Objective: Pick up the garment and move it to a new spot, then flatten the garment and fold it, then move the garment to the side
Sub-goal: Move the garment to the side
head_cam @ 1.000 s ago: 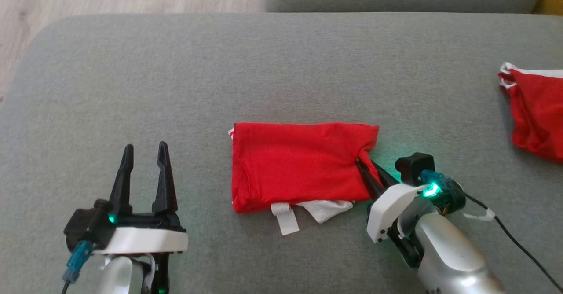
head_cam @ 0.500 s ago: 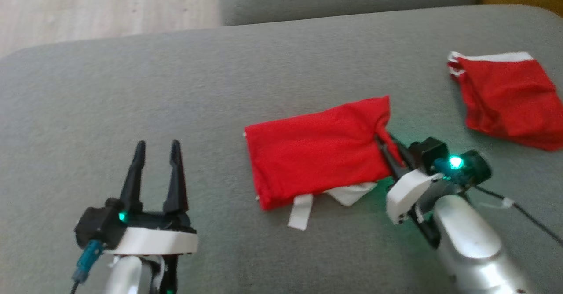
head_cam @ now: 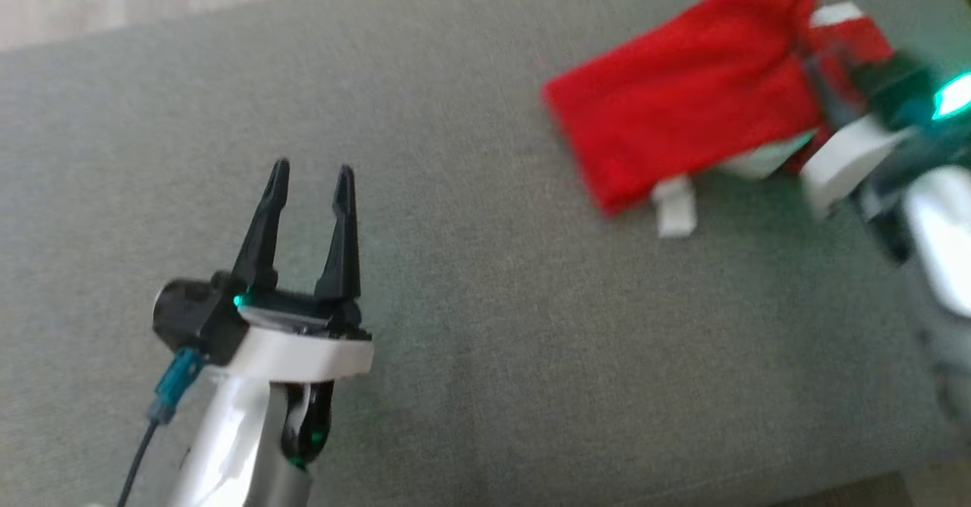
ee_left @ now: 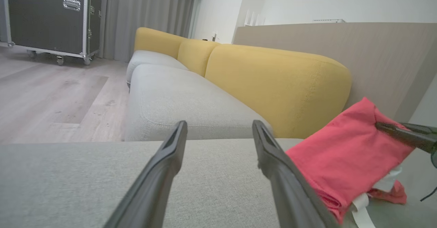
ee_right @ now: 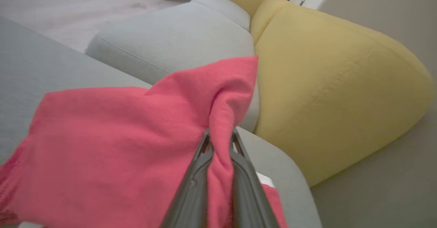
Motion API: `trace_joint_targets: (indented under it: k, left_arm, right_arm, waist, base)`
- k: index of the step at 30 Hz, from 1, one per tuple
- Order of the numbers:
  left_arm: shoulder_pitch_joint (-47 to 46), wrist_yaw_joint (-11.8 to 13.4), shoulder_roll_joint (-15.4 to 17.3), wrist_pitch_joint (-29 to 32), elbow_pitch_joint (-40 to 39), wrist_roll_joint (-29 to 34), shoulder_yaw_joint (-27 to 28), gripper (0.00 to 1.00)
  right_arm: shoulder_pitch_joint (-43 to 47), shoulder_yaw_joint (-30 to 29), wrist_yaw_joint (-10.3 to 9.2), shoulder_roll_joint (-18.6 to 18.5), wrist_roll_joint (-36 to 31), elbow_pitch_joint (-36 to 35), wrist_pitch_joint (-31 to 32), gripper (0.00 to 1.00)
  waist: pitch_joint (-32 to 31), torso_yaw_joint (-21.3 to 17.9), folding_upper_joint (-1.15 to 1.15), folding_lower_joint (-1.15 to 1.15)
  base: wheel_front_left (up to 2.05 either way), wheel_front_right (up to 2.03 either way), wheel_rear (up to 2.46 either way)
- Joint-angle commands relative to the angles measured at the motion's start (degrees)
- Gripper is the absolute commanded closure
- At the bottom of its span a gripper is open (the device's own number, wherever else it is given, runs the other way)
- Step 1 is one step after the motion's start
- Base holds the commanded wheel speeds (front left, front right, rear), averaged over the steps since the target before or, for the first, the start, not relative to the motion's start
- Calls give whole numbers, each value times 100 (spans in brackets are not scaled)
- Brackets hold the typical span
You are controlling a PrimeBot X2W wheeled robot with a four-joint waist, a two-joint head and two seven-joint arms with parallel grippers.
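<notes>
**Folded garment sliding off to the side**

The folded red garment (head_cam: 683,105) lies tilted in the upper right of the head view. Its right-hand edge is pinched in my right end effector (ee_right: 220,137), whose jaws are nearly closed on a bunched ridge of cloth. In the left wrist view that pinched edge is raised and the rest slopes down to the seat. A white tag (head_cam: 674,207) hangs from the lower edge.

A second ago the garment lay square in the middle of the head view, with a second red garment (head_cam: 853,33) well apart at the right edge. My head has turned since, but the gap between the two has also closed, and the second one now sits just behind my grip. I judge the folding done and the last step under way. What remains is to set the garment down without spoiling the fold and let go.

My left end effector (head_cam: 312,169) stands wide open and empty at the lower left, as before, well apart from the garment.

Everything rests on a grey sofa seat (head_cam: 470,325) with a yellow backrest (ee_left: 273,81). Beyond are a wooden floor (ee_left: 51,95), a black case (ee_left: 44,16) on wheels and a grey curtain (ee_left: 146,16).
</notes>
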Motion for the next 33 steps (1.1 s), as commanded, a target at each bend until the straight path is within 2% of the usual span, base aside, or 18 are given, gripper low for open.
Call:
trace_joint_targets:
  k: [1, 12, 16, 21, 22, 23, 28, 33]
  left_arm:
    - [-184, -6, 61, -37, -171, 33, 120, 0]
    - [-582, -7, 156, -37, -84, -57, -67, 0]
    - [-655, -7, 166, -37, -68, -82, -71, 0]
    - [-728, -7, 200, -37, -57, -110, -66, 0]
    - [-735, -7, 202, -37, -53, -111, -63, 0]
    - [-737, -7, 201, -37, -50, -109, -60, 0]
    - [-733, -7, 216, -37, -25, -121, -23, 0]
    - [-658, -7, 218, -37, 24, -134, 81, 0]
  right_arm:
    - [-162, -6, -5, -141, -40, -189, 24, 100]
    - [-622, -443, -5, -1257, -113, 224, 591, 100]
    - [-694, -535, -5, -1453, -125, 496, 678, 100]
    - [-747, -619, -5, -1495, -150, 870, 719, 100]
    - [-748, -642, -5, -1481, -155, 942, 737, 89]
    - [-753, -670, -5, -1469, -173, 980, 721, 0]
    - [-772, -857, -5, -1361, -286, 1064, 623, 0]
    - [-809, -953, -5, -1104, -431, 1067, 482, 0]
  waist:
    - [259, -97, 0, -1]
    - [802, 79, 0, -1]
    - [906, 151, 0, -1]
    - [1003, 214, 0, -1]
    - [1013, 221, 0, -1]
    - [1018, 227, 0, -1]
    - [987, 225, 0, -1]
    - [743, 193, 0, -1]
  base:
    - [0, 0, 0]
    - [0, 0, 0]
    - [0, 0, 0]
    - [0, 0, 0]
    - [0, 0, 0]
    - [0, 0, 0]
    - [0, 0, 0]
    - [0, 0, 0]
